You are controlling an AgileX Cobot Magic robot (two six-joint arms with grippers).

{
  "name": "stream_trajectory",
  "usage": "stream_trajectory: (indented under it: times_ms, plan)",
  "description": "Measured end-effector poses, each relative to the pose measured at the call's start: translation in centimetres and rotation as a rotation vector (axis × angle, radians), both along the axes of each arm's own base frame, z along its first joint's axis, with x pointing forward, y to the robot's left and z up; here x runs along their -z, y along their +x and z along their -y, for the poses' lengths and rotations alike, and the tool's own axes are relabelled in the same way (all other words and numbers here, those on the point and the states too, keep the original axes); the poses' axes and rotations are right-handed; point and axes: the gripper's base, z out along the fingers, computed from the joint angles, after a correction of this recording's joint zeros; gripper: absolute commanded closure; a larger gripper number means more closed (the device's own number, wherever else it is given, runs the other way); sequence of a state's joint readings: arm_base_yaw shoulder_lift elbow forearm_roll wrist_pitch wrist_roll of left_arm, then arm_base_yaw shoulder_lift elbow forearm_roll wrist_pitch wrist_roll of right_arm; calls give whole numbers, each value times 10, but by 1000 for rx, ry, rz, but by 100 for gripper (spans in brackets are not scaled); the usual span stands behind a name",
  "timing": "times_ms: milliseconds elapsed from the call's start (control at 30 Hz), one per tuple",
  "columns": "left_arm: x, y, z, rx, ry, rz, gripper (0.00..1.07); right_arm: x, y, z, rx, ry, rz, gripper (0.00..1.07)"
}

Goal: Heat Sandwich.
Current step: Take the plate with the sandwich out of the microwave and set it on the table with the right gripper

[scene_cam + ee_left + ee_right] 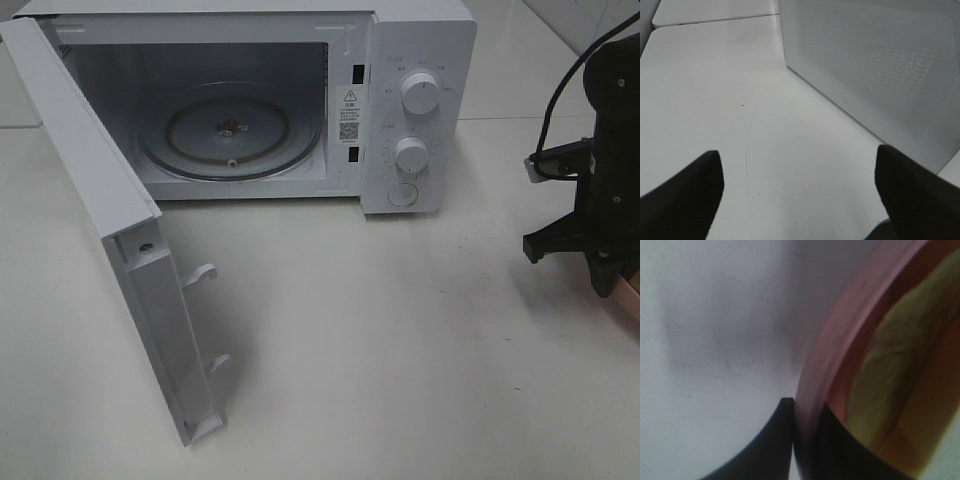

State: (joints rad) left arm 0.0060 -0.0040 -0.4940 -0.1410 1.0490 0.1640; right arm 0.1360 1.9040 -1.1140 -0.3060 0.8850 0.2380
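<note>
At the right edge of the white table [400,330], a black right gripper [794,440] has its two fingers pinched on the rim of a round pink plate [837,340], one finger outside the rim and one inside the dish. The sandwich [890,365] lies on that plate, seen close and blurred in the right wrist view as pale, soft-looking bread with a yellowish tint. It sits just beyond the inner finger, near it but, as far as can be told, not touched by it. In the high view only a sliver of the plate shows beside the right arm, and the sandwich itself cannot be made out there.

The sandwich looks light, soft and easy to crush, and its stacked slices could slide apart if tilted. Judged from that, the stiff plate rim is the better place to hold, with the plate kept level.

The microwave [420,60] stands at the back of the table, well apart from the plate, its door [90,200] swung wide open and its glass turntable [230,130] bare.

The left gripper [800,195] hovers over bare table beside the door, its dark fingers [685,195] spread wide apart and holding nothing.
</note>
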Motion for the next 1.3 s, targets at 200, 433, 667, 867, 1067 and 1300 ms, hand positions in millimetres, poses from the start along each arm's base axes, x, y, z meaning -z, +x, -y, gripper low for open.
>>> stream_trajectory:
  times_ms: [200, 433, 667, 867, 1067, 1300]
  plan:
    - [0, 0, 0, 0, 0, 0, 30, 1, 0, -3, 28, 36, 6, 61]
    - [0, 0, 0, 0, 0, 0, 30, 2, -1, -5, 46, 66, -1, 42]
    - [0, 0, 0, 0, 0, 0, 30, -12, 1, -11, 52, 126, 40, 35]
    - [0, 0, 0, 0, 0, 0, 30, -45, 8, -20, 74, 233, 133, 35]
    - [0, 0, 0, 0, 0, 0, 30, -70, 13, -22, 76, 265, 139, 35]
    - [0, 0, 0, 0, 0, 0, 30, -95, 18, -1, 125, 338, 88, 35]
